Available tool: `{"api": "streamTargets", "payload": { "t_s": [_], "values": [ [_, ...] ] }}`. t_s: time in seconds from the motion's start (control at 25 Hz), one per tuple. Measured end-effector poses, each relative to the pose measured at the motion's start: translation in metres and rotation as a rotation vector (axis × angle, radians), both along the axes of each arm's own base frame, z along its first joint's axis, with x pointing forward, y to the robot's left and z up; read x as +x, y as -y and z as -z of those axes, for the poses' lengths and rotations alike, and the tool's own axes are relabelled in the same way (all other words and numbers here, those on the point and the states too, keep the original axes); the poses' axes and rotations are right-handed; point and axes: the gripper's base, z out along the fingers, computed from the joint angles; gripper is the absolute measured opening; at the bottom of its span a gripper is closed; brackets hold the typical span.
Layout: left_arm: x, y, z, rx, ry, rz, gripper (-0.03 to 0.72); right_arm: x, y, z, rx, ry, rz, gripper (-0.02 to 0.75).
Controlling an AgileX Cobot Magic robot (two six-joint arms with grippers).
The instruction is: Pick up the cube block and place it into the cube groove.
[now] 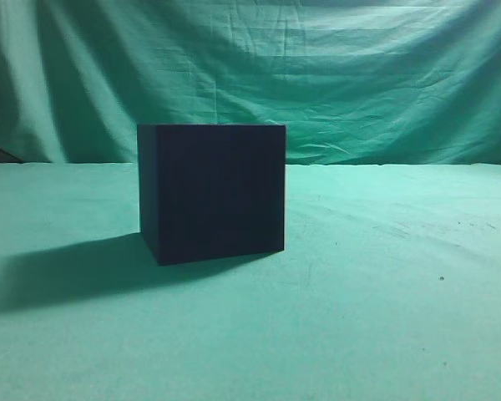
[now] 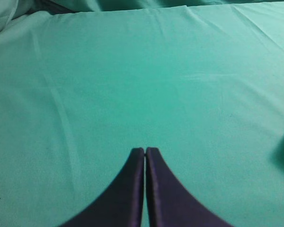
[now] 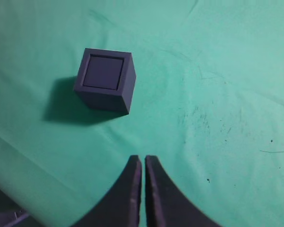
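Note:
The cube groove [image 1: 213,192], a large dark navy-black box, stands on the green cloth left of centre. In the right wrist view it [image 3: 127,92] lies upper left, seen from above. A flat navy-purple square [image 3: 102,72] fills its open top just inside the rim; it looks like the top face of the cube block seated in the box. No separate small cube shows anywhere. My right gripper [image 3: 143,157] is shut and empty, well short of the box. My left gripper [image 2: 145,149] is shut and empty over bare cloth. Neither gripper shows in the exterior view.
Green cloth covers the table [image 1: 384,317] and hangs as a backdrop [image 1: 317,75]. The box casts a long shadow to its left [image 1: 67,271]. Small dark specks mark the cloth [image 3: 203,118] right of the box.

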Motion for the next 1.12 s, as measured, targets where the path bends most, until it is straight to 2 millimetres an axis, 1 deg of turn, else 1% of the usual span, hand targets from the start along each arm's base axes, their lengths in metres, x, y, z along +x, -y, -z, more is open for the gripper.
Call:
{"api": "streamTargets", "payload": {
  "t_s": [0.12,0.28,0.4,0.56,0.64,0.72,0.84,1.0,1.12],
  "values": [
    [0.0,0.0,0.0,0.0,0.0,0.0,0.0,-0.015,0.018,0.001,0.024,0.041,-0.011,0.0],
    [0.0,0.0,0.0,0.0,0.0,0.0,0.0,-0.027,0.034,-0.003,0.006,0.123,-0.059,0.0],
    [0.0,0.0,0.0,0.0,0.0,0.0,0.0,-0.029,0.036,-0.007,-0.008,0.199,-0.114,0.0],
    [0.0,0.0,0.0,0.0,0.0,0.0,0.0,-0.028,0.035,-0.01,-0.005,0.274,-0.155,0.0],
    [0.0,0.0,0.0,0.0,0.0,0.0,0.0,-0.028,0.036,-0.009,0.022,0.324,-0.15,0.0],
    [0.0,0.0,0.0,0.0,0.0,0.0,0.0,-0.028,0.041,-0.005,0.061,0.385,-0.107,0.0],
    [0.0,0.0,0.0,0.0,0.0,0.0,0.0,-0.028,0.05,0.007,0.103,0.48,-0.002,0.0],
    [0.0,0.0,0.0,0.0,0.0,0.0,0.0,-0.031,0.062,0.041,0.125,0.554,0.159,0.0],
    [0.0,0.0,0.0,0.0,0.0,0.0,0.0,-0.032,0.069,0.069,0.131,0.57,0.278,0.0]
  ]
}}
